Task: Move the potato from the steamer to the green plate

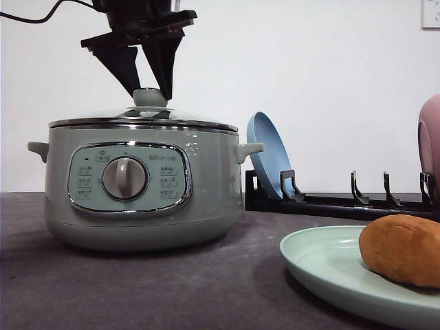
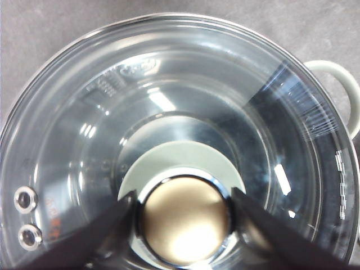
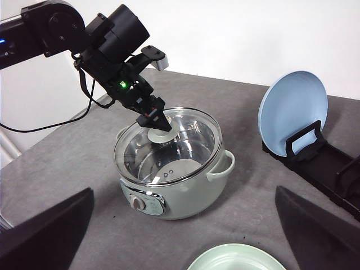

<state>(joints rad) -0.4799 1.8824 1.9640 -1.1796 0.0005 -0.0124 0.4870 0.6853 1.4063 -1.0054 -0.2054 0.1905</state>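
This looked like a robotics lab bench staged as a kitchen corner rather than a real home kitchen. A bare white wall (image 1: 330,69) backed a plain grey tabletop (image 1: 137,289), with a loose black cable (image 3: 50,121) hanging from the left robot arm. The kitchenware was sparse and arranged: a sage-green electric steamer (image 1: 137,185), a black dish rack (image 1: 337,201) holding a blue plate (image 1: 268,155), and a green plate (image 1: 323,265)

Quick tally: one steamer (image 1: 141,189) with one glass lid (image 3: 169,140), one potato (image 1: 402,249), three plates total – one green plate (image 1: 323,265), one blue plate (image 1: 269,155), one pink plate (image 1: 430,141) – plus one black rack (image 1: 344,201). Two grippers: left gripper (image 1: 146,88), right gripper (image 3: 185,236).
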